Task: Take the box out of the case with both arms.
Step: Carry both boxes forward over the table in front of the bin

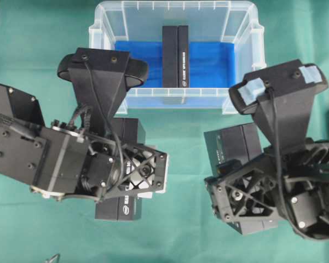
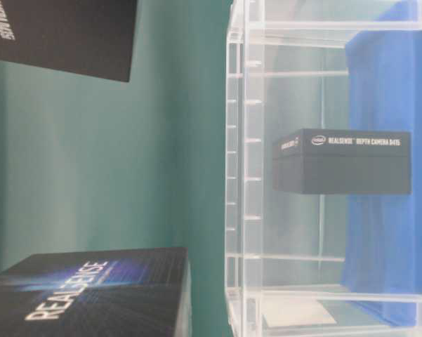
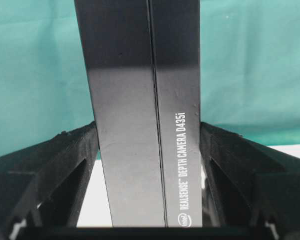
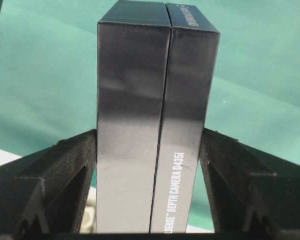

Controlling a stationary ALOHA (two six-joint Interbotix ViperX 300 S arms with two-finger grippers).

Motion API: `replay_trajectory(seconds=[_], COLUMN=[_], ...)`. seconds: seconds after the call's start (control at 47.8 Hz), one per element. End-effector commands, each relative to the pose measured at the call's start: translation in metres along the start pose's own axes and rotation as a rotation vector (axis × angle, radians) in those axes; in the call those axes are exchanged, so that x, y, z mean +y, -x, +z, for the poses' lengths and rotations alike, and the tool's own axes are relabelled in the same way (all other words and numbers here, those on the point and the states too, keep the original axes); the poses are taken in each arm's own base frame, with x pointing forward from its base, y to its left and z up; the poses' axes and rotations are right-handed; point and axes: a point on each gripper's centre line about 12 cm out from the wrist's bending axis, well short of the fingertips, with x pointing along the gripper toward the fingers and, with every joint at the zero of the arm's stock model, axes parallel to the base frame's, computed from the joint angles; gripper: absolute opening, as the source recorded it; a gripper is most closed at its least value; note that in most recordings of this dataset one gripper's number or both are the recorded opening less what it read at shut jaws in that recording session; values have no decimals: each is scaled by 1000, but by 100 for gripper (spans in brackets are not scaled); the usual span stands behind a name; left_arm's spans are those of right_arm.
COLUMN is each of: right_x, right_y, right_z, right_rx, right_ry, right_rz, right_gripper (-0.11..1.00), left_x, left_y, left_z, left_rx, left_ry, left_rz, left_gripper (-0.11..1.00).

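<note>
while on edge, box (image 1: 175, 56) lengthwise across case (image 1: 104, 33)

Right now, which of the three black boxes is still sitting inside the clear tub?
The black box standing on the blue sheet in the middle of the case. The other two are outside it, each between a robot's fingers over the green cloth.

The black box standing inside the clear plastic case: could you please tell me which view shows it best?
The table-level view: the black box stands in the frame's right half, lettering legible, seen through the clear plastic case wall. The overhead view shows its narrow top only. Neither wrist view shows it; each shows a different box.
</note>
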Motion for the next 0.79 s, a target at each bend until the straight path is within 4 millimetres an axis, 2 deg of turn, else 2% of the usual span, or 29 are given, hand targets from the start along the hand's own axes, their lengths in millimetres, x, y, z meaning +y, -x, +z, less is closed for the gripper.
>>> replay_trajectory(seconds=[0.0, 0.23, 0.46, 0.607, 0.774], right_x=[-1, -1, 1, 2, -4], right_y=[14, 12, -10, -35, -75], right_z=[4, 4, -3, -10, -18], right_rx=[7, 5, -11, -21, -37], right_ry=[-14, -13, 7, 30, 19], right_rz=[43, 37, -12, -37, -79], right_gripper=[67, 67, 67, 67, 67], left_x=[8, 7, 8, 5, 12], left_y=[21, 20, 2, -18, -55], left_z=[8, 9, 4, 0, -3], left_rx=[2, -10, -18, -19, -29], left_ry=[15, 16, 6, -3, 13], left_rz=[-56, -55, -16, -27, 11], left_gripper=[64, 64, 64, 64, 64])
